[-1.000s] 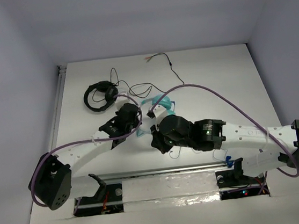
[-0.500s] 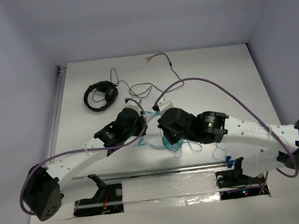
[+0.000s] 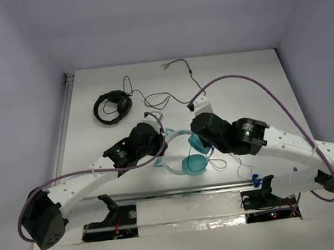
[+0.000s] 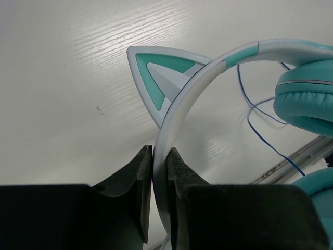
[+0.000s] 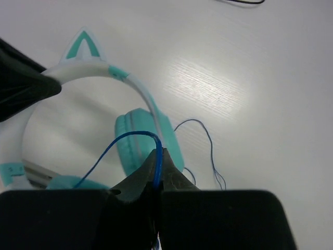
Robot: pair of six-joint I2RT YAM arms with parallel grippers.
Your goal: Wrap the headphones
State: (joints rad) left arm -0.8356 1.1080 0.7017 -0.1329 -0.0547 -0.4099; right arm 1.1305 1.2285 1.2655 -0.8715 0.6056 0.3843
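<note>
Hiding between left jaws (lower end unseen): the headphones (image 4: 179,104).

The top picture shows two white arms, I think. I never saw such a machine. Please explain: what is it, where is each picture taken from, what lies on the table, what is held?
These are two robot arms bolted at the near edge of a white table. The wide picture comes from a fixed camera above and behind them. The other two come from a camera on each wrist, so each shows its own fingers. The left gripper is shut on the pale headband of teal headphones with cat ears. The right gripper is shut on their thin blue cable. Farther back lie black headphones, untouched.
</note>
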